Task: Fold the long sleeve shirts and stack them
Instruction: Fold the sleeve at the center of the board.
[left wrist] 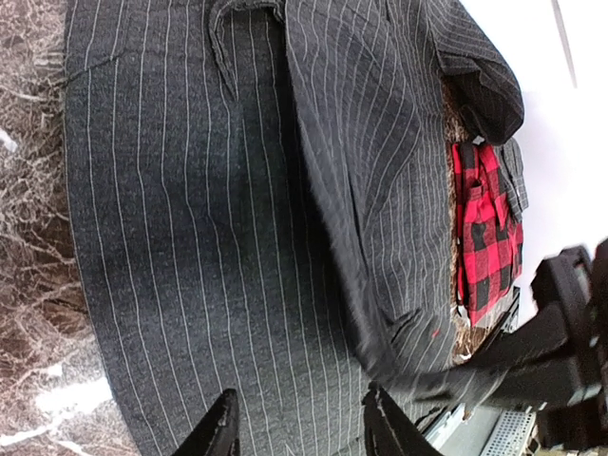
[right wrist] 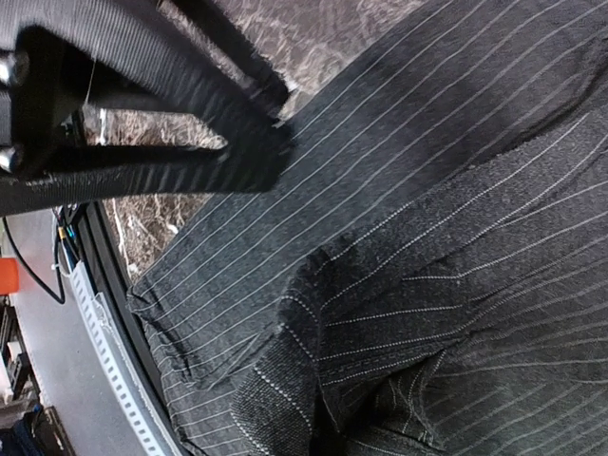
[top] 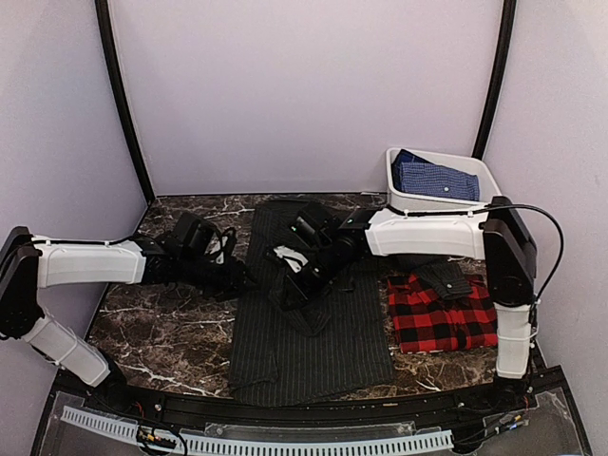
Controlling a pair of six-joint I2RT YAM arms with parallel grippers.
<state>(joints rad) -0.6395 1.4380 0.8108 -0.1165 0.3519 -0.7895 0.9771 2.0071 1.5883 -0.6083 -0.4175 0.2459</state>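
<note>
The charcoal pinstripe shirt (top: 313,356) lies in the middle of the marble table (top: 161,332). Its long axis runs from the far edge toward the arms' bases, and the stripes follow that line. The near half lies flat and wide. The far half is narrower and rumpled under the right arm.

The right gripper (right wrist: 274,154) is closed, and its fingertips meet on a lifted fold of the pinstripe shirt. In the left wrist view that fold forms a raised ridge that runs along the stripes and ends at those fingertips.

The left gripper (left wrist: 304,429) hangs over the shirt's left part. Its two fingers are spread apart with nothing held; only flat striped cloth shows between them.

The red-and-black plaid shirt (top: 442,318) lies folded into a rectangle just to the right of the pinstripe shirt, with its long side running across the table. A dark striped piece, seemingly a sleeve end, rests on its far edge.

In the far right corner, a white bin (top: 397,190) holds a blue checked cloth (top: 437,178).
</note>
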